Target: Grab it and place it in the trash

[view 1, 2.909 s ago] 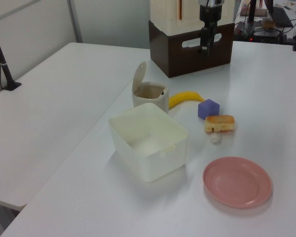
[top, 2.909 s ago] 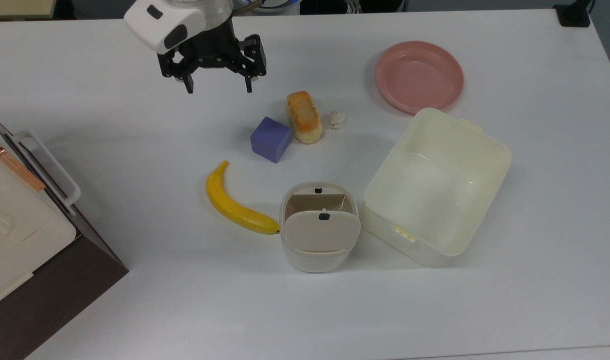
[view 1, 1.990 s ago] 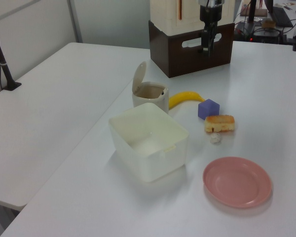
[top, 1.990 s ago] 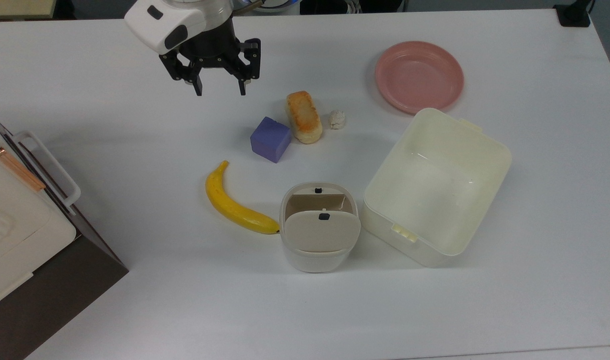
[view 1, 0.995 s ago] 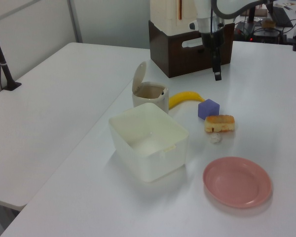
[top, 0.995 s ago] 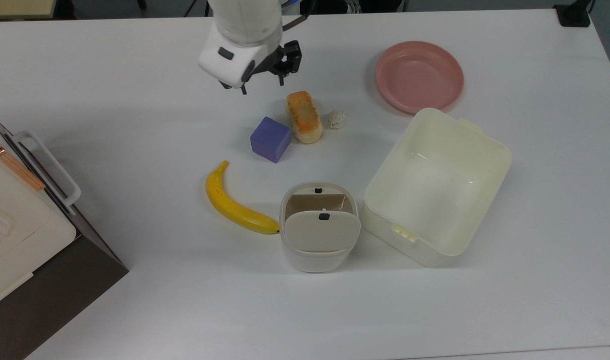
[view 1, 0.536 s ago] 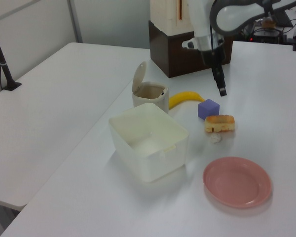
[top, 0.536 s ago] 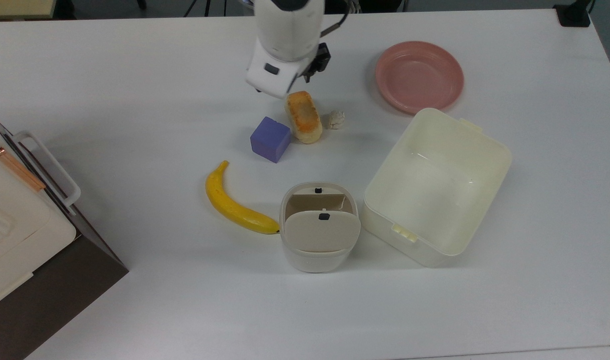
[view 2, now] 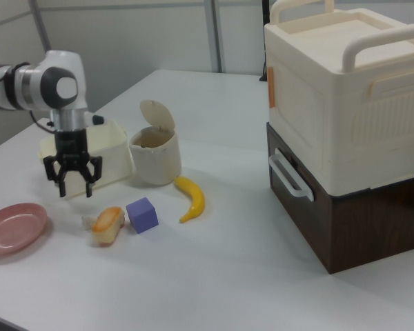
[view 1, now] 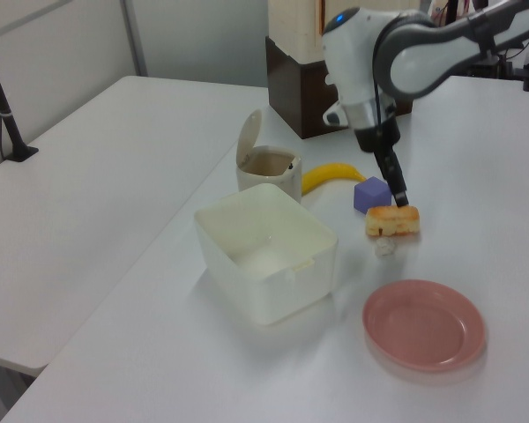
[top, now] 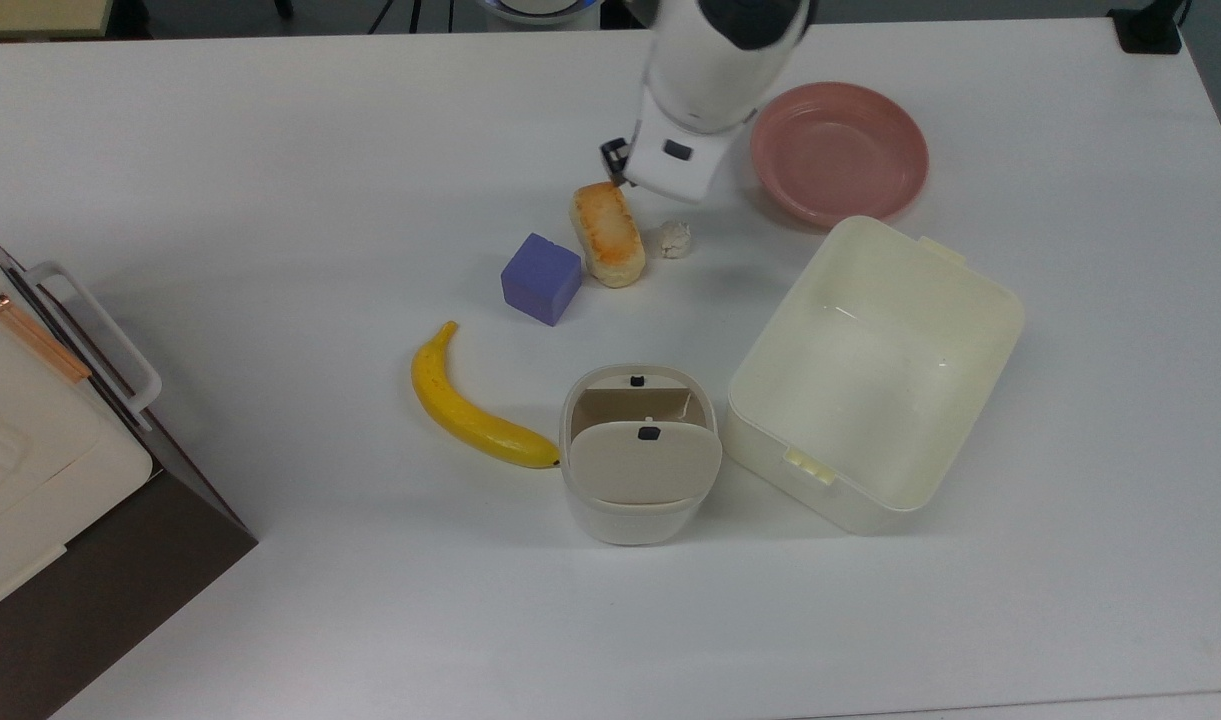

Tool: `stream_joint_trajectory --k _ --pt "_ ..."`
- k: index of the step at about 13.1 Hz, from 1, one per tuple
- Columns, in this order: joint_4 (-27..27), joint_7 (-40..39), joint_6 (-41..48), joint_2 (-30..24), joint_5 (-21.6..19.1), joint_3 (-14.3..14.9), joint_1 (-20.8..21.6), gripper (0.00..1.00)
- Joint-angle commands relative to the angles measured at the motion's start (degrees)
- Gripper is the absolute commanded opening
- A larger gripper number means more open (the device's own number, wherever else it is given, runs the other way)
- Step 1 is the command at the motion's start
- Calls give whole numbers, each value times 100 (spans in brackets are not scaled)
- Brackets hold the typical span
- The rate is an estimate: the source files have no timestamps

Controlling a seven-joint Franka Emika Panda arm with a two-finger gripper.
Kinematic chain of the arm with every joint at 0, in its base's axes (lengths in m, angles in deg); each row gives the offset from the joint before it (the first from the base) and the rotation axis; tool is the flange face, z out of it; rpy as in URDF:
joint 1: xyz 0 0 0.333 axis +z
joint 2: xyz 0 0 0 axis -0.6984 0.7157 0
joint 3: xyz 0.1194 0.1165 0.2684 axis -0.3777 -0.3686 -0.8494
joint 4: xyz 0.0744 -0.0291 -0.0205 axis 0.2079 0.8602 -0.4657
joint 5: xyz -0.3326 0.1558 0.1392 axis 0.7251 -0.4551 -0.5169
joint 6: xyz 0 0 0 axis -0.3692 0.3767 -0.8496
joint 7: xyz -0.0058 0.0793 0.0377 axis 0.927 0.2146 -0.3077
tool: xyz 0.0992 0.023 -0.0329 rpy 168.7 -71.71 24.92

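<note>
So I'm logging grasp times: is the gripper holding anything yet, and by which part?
Nothing is held. The gripper hangs open and empty above the table, and the white crumpled lump lies on the table beside the bread roll.

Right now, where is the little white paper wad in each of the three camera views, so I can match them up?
Top view: the paper wad lies just right of the bread roll, below the arm.
Left view: the wad sits just below the roll, toward the pink plate.
Right view: the wad peeks out at the roll's left end.
Shared landmark: the bread roll, always right beside it.
</note>
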Motion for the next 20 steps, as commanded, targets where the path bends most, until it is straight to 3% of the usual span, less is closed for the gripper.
stream_joint_trajectory --k 1,13,19,20 --pt "43 419 -8 304 20 65 414 71" --pt "-10 903 -1229 990 195 109 415 70" --pt "87 632 -1150 1026 485 109 424 40" --pt "87 622 -1150 1008 485 109 432 40"
